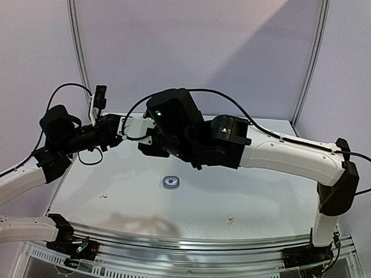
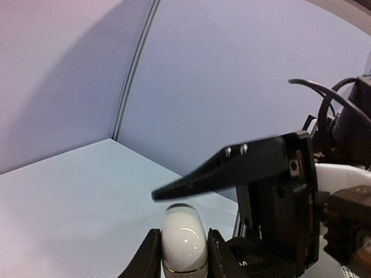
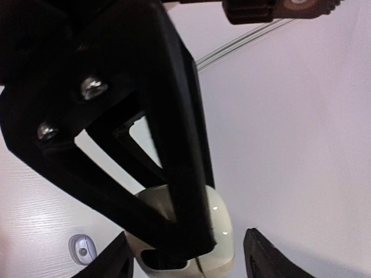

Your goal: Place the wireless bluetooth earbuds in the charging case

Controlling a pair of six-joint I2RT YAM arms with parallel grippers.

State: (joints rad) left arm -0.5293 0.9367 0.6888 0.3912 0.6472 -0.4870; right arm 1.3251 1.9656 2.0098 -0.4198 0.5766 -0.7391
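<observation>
The white charging case [image 2: 184,252] hangs above and behind the grey case [image 1: 170,182]. The left gripper [image 2: 183,233] pinches its sides, probably to steady it for loading. The right gripper [image 3: 186,236] straddles it with jaws apart, a gap on one side. A likely earbud [image 1: 101,196] lies near-left of the grey case, another speck [image 1: 231,220] near-right. Both forearms reach inward, wrists meeting.
</observation>
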